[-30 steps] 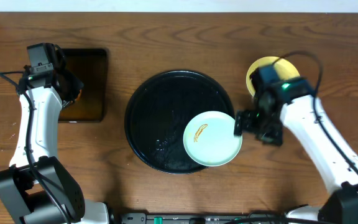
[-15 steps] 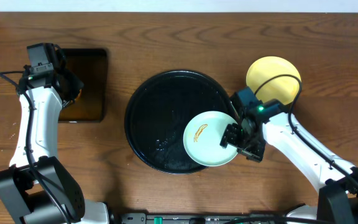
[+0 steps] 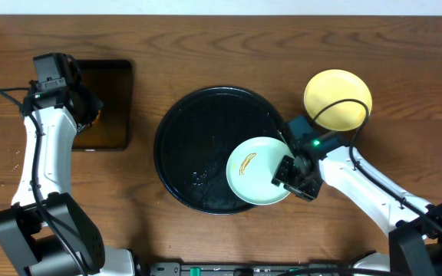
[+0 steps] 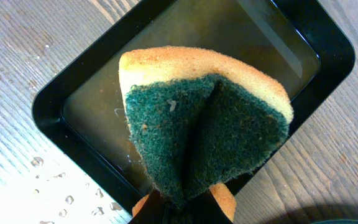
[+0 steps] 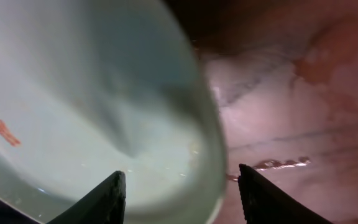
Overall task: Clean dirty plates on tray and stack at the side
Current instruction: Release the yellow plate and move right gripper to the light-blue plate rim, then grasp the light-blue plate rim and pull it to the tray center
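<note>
My right gripper (image 5: 180,175) is black-fingered. The pale blue-white round plate (image 3: 259,170) carries an orange squiggle. The large round tray (image 3: 190,138) is glossy black, the other round plate (image 3: 338,100) pale yellow, my foam sponge (image 4: 204,118) yellow with a dark green face.

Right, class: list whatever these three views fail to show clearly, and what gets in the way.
- Overhead: the fingers of the right end effector, hidden under its own wrist.
- Overhead: anything beneath the yellow plate, which covers it.
- Left wrist: the left end effector fingertips, buried behind the sponge.
- Right wrist: the blue-white plate, blurred and cut off by the edges.
</note>
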Available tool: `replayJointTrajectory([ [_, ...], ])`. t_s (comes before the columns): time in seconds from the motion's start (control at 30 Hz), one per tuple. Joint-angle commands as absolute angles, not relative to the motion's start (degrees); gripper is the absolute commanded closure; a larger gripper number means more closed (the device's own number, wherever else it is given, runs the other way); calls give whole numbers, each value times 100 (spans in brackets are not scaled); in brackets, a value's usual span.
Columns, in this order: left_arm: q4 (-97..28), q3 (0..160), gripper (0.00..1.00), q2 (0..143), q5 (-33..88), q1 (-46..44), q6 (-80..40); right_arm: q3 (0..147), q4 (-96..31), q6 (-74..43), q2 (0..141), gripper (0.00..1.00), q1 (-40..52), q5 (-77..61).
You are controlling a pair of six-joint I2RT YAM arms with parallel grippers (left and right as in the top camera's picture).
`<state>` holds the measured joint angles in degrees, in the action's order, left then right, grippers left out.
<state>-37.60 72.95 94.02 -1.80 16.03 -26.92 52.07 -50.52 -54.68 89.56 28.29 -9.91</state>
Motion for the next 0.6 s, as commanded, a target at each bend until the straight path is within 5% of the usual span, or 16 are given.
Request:
replayJointTrajectory([
  [0.0, -3765, 7260, 92, 9445, -209, 1623, -2613, 5063, -4897, -5533, 8906, 43, 2956, -829],
  [0.33, -3767, 7260, 92, 9445, -209, 1623, -2613, 4980, -4882, -5677, 8906, 53, 3011, -851],
  [0.4, -3767, 7260, 92, 9445, -209, 1623, -2613, 4980, -4866, -5677, 8906, 63, 3011, -864],
  [0.47, -3769, 7260, 92, 9445, -209, 1621, -2615, 4980, -4840, -5675, 8906, 84, 3009, -862],
  [0.57, -3767, 7260, 92, 9445, -209, 1621, -2615, 4982, -4683, -5618, 8903, 98, 3009, -864],
])
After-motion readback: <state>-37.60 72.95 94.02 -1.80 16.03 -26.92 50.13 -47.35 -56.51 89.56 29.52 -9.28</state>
